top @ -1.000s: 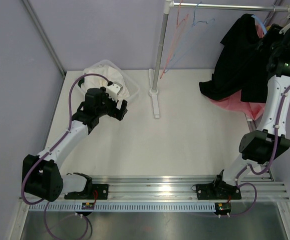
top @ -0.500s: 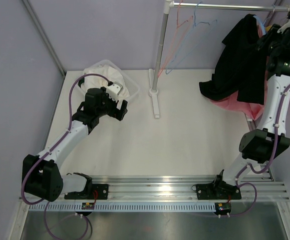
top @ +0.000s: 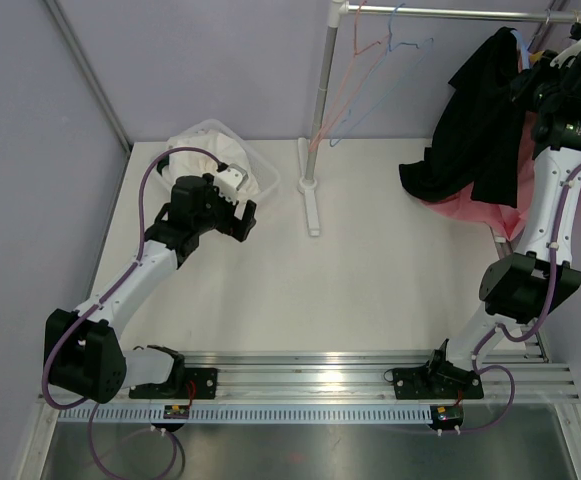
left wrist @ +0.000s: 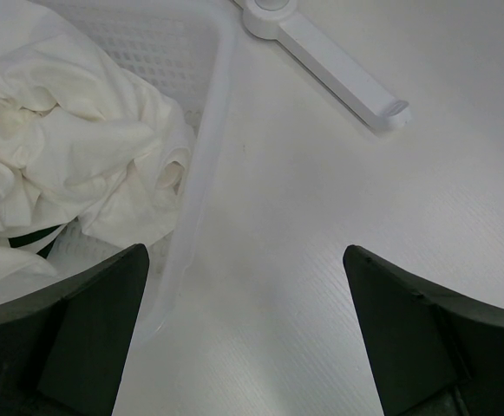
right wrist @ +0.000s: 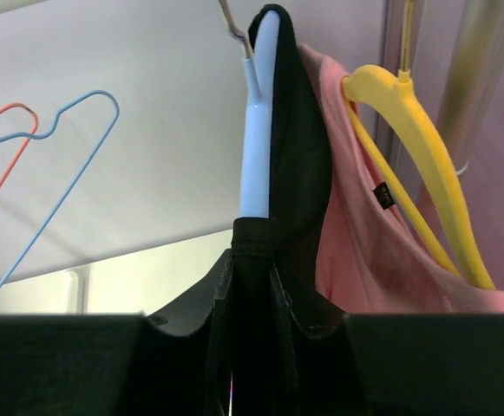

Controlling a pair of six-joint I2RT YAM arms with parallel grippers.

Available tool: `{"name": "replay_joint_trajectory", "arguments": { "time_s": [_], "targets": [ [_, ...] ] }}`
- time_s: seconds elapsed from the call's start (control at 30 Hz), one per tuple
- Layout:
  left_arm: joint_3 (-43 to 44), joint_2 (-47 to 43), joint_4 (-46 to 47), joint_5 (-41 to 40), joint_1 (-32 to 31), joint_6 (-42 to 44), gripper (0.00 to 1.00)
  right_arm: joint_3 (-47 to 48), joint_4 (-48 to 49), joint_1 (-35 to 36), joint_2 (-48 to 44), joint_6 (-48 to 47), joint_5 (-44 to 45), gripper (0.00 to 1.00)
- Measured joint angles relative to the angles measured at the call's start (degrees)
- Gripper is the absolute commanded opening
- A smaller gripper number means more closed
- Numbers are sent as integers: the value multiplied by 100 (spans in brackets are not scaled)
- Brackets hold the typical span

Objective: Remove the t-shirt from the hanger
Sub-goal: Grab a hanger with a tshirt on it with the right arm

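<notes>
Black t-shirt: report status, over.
Left gripper open, by the basket. Right gripper closing, fingers either side of the black t-shirt, still on its blue hanger. Pink shirt on yellow hanger hangs right beside it.

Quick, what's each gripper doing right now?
Left gripper: open, holding nothing.
Right gripper: closing, with the black t-shirt hanging between its fingers, not clamped.

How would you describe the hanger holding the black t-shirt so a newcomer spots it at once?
Find the clothes rail at the back right. Near its right end hangs a black t-shirt on a pale blue hanger. The yellow hanger beside it carries pink cloth; the wire hangers further left are bare.
</notes>
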Motion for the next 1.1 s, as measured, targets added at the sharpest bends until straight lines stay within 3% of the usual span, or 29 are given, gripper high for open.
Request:
{"name": "replay_joint_trajectory", "arguments": {
  "time_s": [0.13,0.63,0.83,0.87,1.1],
  "targets": [
    [0,0,-9,0,-7,13,99,57,-59,55,15,4,-214,18],
    [0,0,-57,0,-42,44,99,776,-861,1182,210,-717,-459,19],
    [0,-2,-70,0,-55,46,99,949,-1246,1200,192,-962,-498,45],
    [0,-2,-70,-2,-57,46,99,925,-1261,1200,184,-984,-472,57],
    [0,-2,-70,-2,-70,48,99,564,-1270,1200,-76,-1003,-190,78]
  ]
}}
